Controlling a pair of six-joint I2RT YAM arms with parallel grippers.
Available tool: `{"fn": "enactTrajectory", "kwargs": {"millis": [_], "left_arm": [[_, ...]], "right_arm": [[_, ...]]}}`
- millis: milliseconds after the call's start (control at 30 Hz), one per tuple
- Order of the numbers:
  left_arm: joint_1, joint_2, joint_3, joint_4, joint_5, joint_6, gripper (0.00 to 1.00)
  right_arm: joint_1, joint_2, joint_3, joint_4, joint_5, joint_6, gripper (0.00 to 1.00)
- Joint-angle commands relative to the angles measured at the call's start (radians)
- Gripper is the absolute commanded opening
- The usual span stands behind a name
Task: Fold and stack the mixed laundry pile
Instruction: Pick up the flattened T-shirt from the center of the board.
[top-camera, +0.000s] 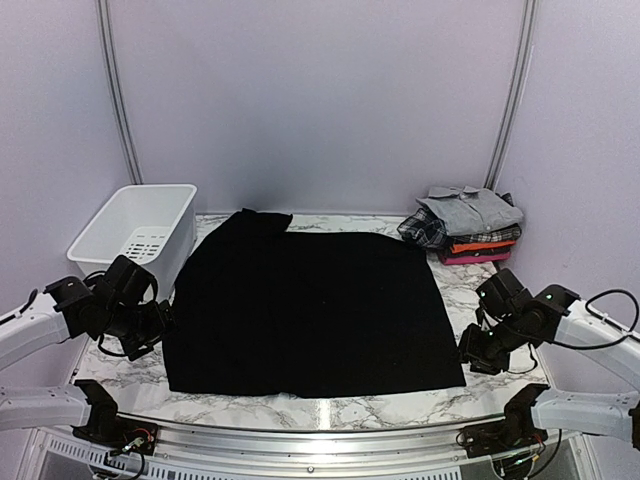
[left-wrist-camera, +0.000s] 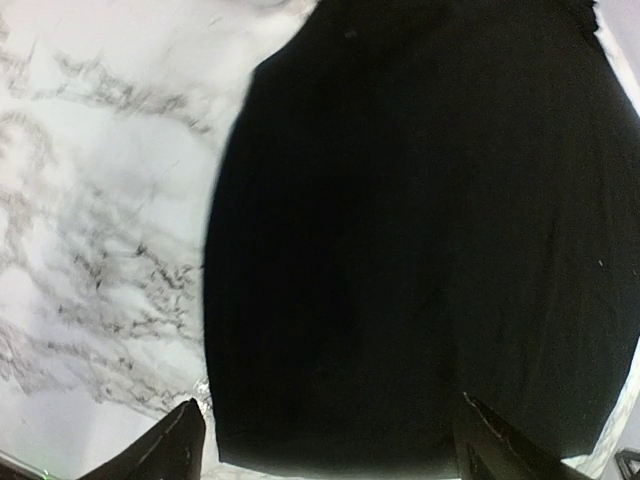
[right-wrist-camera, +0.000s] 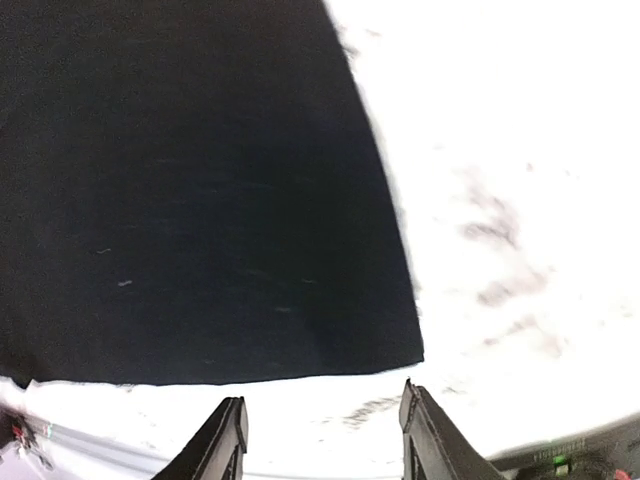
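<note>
A large plain black cloth (top-camera: 305, 310) lies spread flat across the marble table. At the back right sits a stack: a grey collared shirt (top-camera: 470, 208) on top, a black-and-white plaid piece (top-camera: 422, 230), then orange and red-pink pieces (top-camera: 475, 257). My left gripper (top-camera: 150, 325) is open at the cloth's near left edge; in the left wrist view the cloth (left-wrist-camera: 420, 230) fills the gap between the fingertips (left-wrist-camera: 178, 440). My right gripper (top-camera: 478, 352) is open just off the cloth's near right corner (right-wrist-camera: 400, 345), above bare marble.
A white plastic slotted basket (top-camera: 140, 235) stands at the back left beside the cloth. Bare marble (top-camera: 470, 300) shows to the right of the cloth and along the front edge (top-camera: 320, 410). Pale walls close in the back and sides.
</note>
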Motion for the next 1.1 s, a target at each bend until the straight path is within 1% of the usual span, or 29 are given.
{"fn": "enactTrajectory", "kwargs": {"millis": [0,100,167,300,367,500,667,833,967,1067], "left_arm": [[-0.005,0.015,-0.01,-0.057,-0.008,-0.11,0.86],[-0.005,0.042,0.006,-0.068,-0.012,-0.138,0.85],[-0.005,0.063,0.011,-0.069,-0.013,-0.146,0.86],[-0.005,0.085,0.017,-0.068,-0.026,-0.162,0.86],[-0.005,0.088,0.012,-0.067,-0.03,-0.174,0.86],[-0.004,0.085,-0.003,-0.069,-0.028,-0.19,0.85],[-0.003,0.065,-0.029,-0.069,-0.028,-0.21,0.84],[-0.003,0.075,-0.032,-0.063,-0.033,-0.209,0.84],[-0.003,0.11,-0.01,-0.054,-0.028,-0.184,0.84],[-0.002,0.134,0.01,-0.048,-0.035,-0.174,0.84]], "right_arm": [[0.011,0.008,-0.034,-0.065,0.039,0.186,0.48],[0.015,0.011,-0.091,-0.058,-0.008,0.257,0.47],[0.019,0.013,-0.092,-0.059,-0.002,0.285,0.45],[0.02,0.059,-0.083,-0.063,0.027,0.295,0.42],[0.02,0.088,-0.096,-0.023,0.027,0.295,0.42],[0.02,0.156,-0.102,0.048,0.021,0.289,0.34],[0.02,0.179,-0.091,0.042,0.061,0.281,0.3],[0.02,0.157,-0.112,0.067,0.065,0.3,0.33],[0.02,0.115,-0.096,0.098,0.061,0.308,0.33],[0.019,0.11,-0.094,0.071,0.074,0.329,0.33]]}}
